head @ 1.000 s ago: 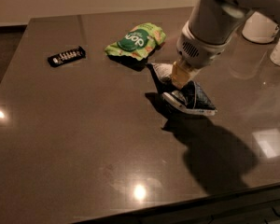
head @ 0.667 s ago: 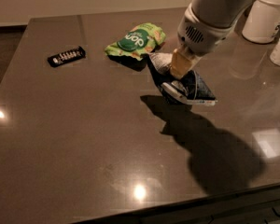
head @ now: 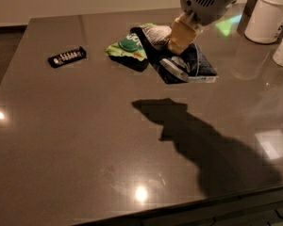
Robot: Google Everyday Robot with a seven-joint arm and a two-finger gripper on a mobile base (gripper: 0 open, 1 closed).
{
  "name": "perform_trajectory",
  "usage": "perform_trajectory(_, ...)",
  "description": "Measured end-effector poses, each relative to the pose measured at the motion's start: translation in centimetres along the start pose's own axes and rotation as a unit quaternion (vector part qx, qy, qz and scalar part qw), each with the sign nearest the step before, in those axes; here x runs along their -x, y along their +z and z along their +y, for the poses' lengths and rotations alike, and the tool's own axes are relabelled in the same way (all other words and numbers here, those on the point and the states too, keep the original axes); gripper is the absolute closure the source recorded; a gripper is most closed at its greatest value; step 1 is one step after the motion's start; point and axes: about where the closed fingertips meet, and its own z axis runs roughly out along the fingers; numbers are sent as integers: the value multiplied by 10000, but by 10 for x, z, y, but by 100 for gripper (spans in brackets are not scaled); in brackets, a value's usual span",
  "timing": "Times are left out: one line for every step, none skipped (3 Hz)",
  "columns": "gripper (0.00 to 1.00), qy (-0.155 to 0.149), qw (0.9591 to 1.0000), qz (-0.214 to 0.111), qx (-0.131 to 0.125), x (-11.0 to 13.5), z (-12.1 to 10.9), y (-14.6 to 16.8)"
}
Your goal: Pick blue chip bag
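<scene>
The robot's two-finger gripper (head: 175,48), tan fingers (head: 181,32) under a grey vented wrist, sits at the top of the scene, right of centre. It is clamped on the blue chip bag (head: 191,65), a crumpled dark navy foil packet with white panels and a light strip along its lower edge. The bag hangs from the fingers clear of the glossy dark brown tabletop (head: 85,140), and its shadow falls on the surface apart from it, nearer to me. Just left of it, the light green snack bag with a dark green round logo (head: 125,48) lies on the table, partly hidden by the hanging bag. Further left lies a small black bar-shaped wrapper (head: 67,56). A white lidded canister (head: 271,15) stands at the far right corner
</scene>
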Motion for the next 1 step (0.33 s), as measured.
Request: perform_trajectory(100, 0, 10000, -3, -2, 0, 0, 0)
